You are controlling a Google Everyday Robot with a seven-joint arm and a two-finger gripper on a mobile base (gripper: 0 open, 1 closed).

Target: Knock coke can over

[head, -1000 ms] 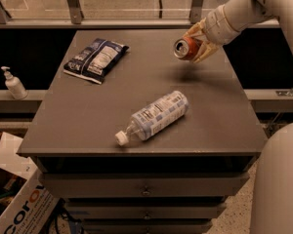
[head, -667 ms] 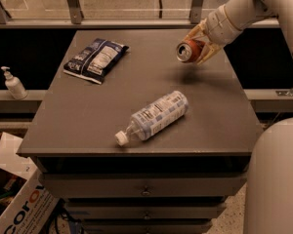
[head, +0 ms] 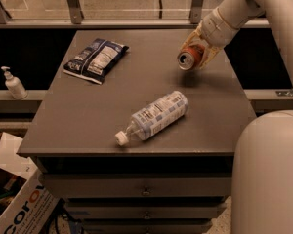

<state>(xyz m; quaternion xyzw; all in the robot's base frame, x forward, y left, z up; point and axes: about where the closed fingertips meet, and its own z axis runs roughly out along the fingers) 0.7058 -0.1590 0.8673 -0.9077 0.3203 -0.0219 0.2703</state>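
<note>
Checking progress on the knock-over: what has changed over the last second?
The hand, gripping the tipped coke can, has carried it slightly lower toward the table. The can's top faces the camera, and it is still held, not released. The plastic bottle, lying on its side, and the snack bag have not moved.

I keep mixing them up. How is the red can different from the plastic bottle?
The coke can is red and short; the bottle is clear and longer, with a blue-white label. The gripper holds the coke can tipped, silver top toward the camera, at the table's far right; the bottle lies loose near the front. Neither stands upright.
</note>
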